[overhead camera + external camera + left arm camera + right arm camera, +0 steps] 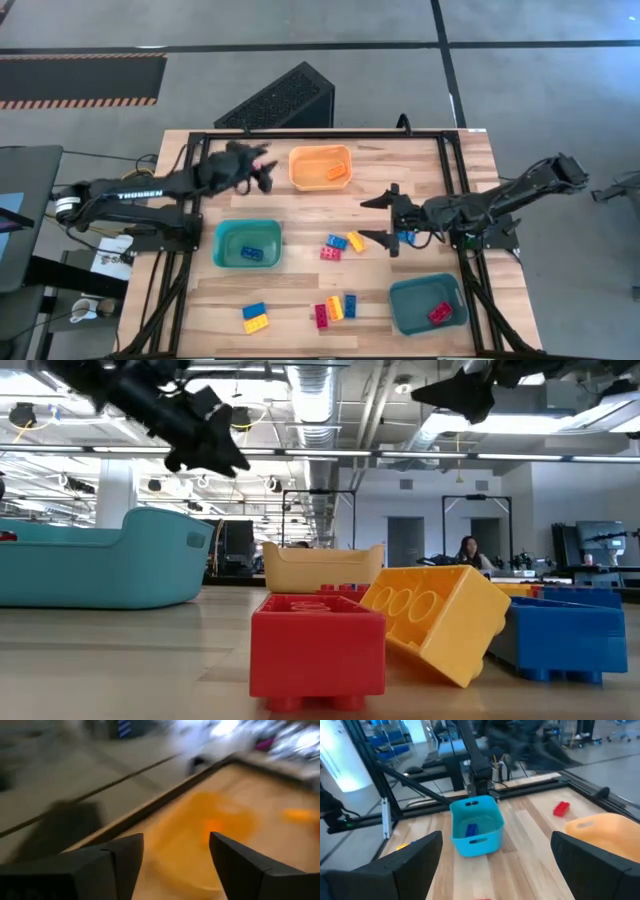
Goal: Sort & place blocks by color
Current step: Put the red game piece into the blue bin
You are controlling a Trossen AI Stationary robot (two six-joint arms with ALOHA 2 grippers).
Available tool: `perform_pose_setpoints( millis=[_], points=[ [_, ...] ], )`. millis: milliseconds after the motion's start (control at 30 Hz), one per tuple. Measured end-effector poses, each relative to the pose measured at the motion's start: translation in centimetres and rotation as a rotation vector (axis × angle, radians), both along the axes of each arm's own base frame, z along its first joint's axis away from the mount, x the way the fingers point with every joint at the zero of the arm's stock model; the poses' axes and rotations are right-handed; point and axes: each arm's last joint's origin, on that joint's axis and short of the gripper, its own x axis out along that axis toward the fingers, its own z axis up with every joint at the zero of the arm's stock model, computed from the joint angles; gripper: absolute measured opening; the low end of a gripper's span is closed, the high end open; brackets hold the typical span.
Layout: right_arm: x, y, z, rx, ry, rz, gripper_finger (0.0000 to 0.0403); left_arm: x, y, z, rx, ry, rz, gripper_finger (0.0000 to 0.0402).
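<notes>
Overhead, left end effector (pixel 262 176) empty, beside orange bin (pixel 320 166) holding orange block (pixel 336 172)

The left gripper (pixel 176 865) has its two dark fingers (pixel 120 860) apart, with nothing between them. Past them sits a blurry orange bin (pixel 210 835) on the wooden worktop (pixel 270 795). A small orange block (pixel 299 815) lies in the bin.

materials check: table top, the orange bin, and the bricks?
Table top: looks like wood, light planks with visible grain and seams, satin sheen in the low view.
Orange bin: apparently moulded plastic, smooth and slightly matte, rounded rim and corners.
Bricks, such as the red brick and yellow brick: likely hard glossy plastic, with crisp moulded studs and soft highlights.
</notes>
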Motion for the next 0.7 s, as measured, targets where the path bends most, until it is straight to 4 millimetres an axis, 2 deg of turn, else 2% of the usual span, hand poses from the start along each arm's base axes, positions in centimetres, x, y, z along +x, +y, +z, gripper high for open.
perform_pose_setpoints(
  millis=[133,333,500,600,700],
  points=[
    [-0.2,0.3,0.0,-0.021,0.002,0.021,0.0396,0.4,2.3,1.9,-0.016,0.192,0.157,0.0260],
    [-0.3,0.9,-0.2,-0.026,0.014,0.054,0.0396,1.4,5.4,1.7,-0.156,0.380,0.203,0.0312],
    [-0.5,1.3,-0.3,-0.032,0.029,0.074,0.0393,1.8,7.9,-1.2,-0.335,0.585,0.119,0.0344],
    [-0.5,1.3,-0.5,-0.033,0.042,0.075,0.0395,1.6,9.2,-3.6,-0.472,0.691,0.034,0.0349],
    [-0.5,1.3,-0.5,-0.033,0.043,0.074,0.0397,1.2,10.4,-5.4,-0.539,0.757,0.026,0.0351]
  ],
)
